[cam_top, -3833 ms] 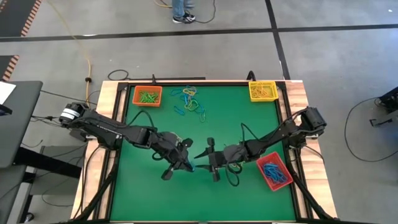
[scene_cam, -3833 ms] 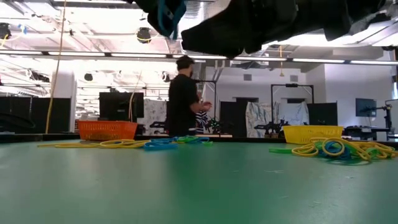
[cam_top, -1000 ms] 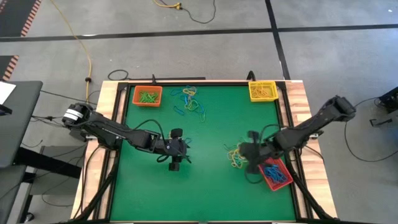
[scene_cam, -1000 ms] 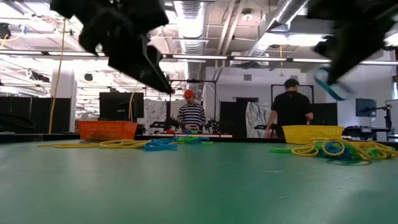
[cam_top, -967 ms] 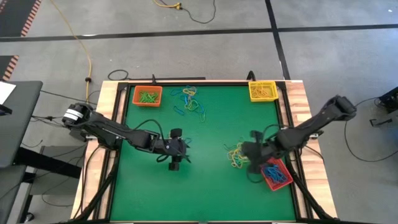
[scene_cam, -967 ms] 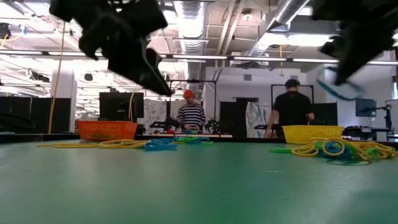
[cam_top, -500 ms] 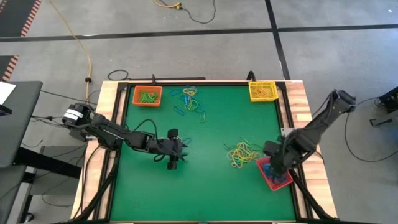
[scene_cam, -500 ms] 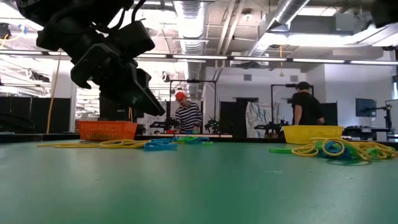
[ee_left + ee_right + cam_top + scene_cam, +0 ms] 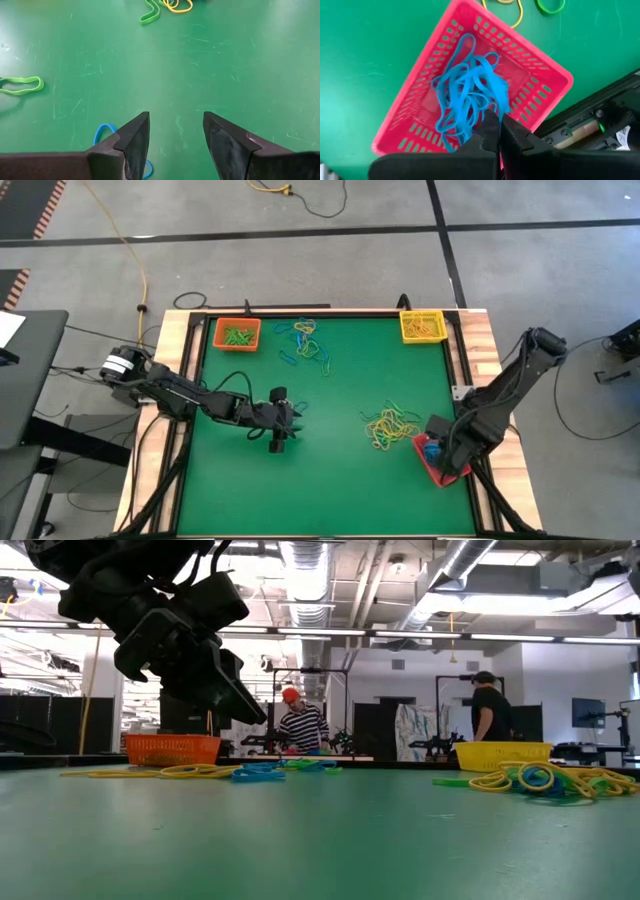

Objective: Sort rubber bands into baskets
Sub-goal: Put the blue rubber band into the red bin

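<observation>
1. Directly below my right claw (image 9: 499, 131) sits the red basket (image 9: 445, 65), with a tangle of blue rubber bands (image 9: 467, 95) lying in it; the fingers look nearly pressed together, and I cannot tell whether a blue strand is caught between the tips
2. Over bare green tabletop (image 9: 330, 480) my left claw (image 9: 175, 137) hangs spread and holding nothing, with a lone blue band (image 9: 102, 134) just beside one finger and a green band (image 9: 20, 85) farther off
3. My worry is that a strand snags on the right fingertips, so lifting away could drag bands back out over the basket's low wall
4. A mixed heap (image 9: 388, 427) lies near the right claw, just outside the red basket; a careless sweep could scatter it
5. Far from both claws, the orange basket (image 9: 237, 334) holds green bands, the yellow basket (image 9: 422, 326) holds yellow ones, and another loose pile (image 9: 305, 340) waits between them
6. Beyond the tabletop the low view shows an open workshop with two people (image 9: 300, 725) standing well back
</observation>
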